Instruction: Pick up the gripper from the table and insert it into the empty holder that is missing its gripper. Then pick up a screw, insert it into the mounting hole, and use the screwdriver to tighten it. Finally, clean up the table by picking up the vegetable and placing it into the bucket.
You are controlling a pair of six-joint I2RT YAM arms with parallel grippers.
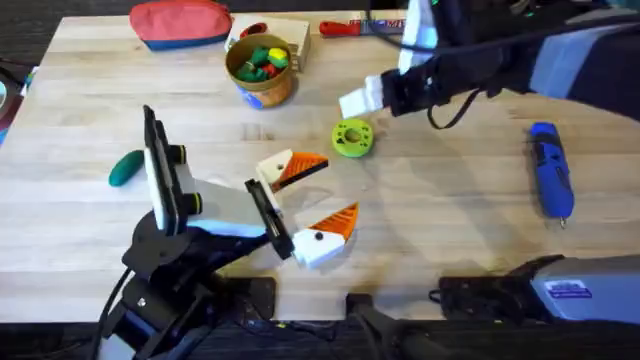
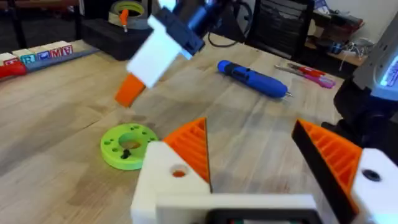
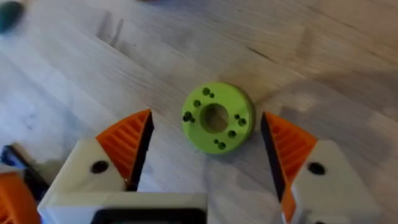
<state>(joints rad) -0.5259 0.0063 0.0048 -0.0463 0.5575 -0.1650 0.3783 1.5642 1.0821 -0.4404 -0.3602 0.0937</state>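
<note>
My left gripper [image 1: 315, 198] [image 2: 261, 149] stands open low over the table's middle, nothing between its orange-tipped white fingers. My right gripper [image 1: 362, 98] [image 3: 208, 149] hovers open just above a lime-green disc [image 1: 352, 137] [image 3: 217, 118] with holes. At the far right lies the blue screwdriver [image 1: 550, 170] [image 2: 252, 79]. The dark green vegetable [image 1: 125, 168] [image 3: 9, 14] rests at the left, beside the left arm. The yellow bucket [image 1: 260, 68] with toy pieces stands at the back. The loose gripper and the empty holder are out of view; a black screw stands in a hole of the disc.
A red pouch [image 1: 180, 22] lies at the back left, and a red-handled tool [image 1: 345, 27] [image 2: 308, 70] at the back edge. Both arm bases crowd the front edge. Bare wood lies between the disc and the screwdriver.
</note>
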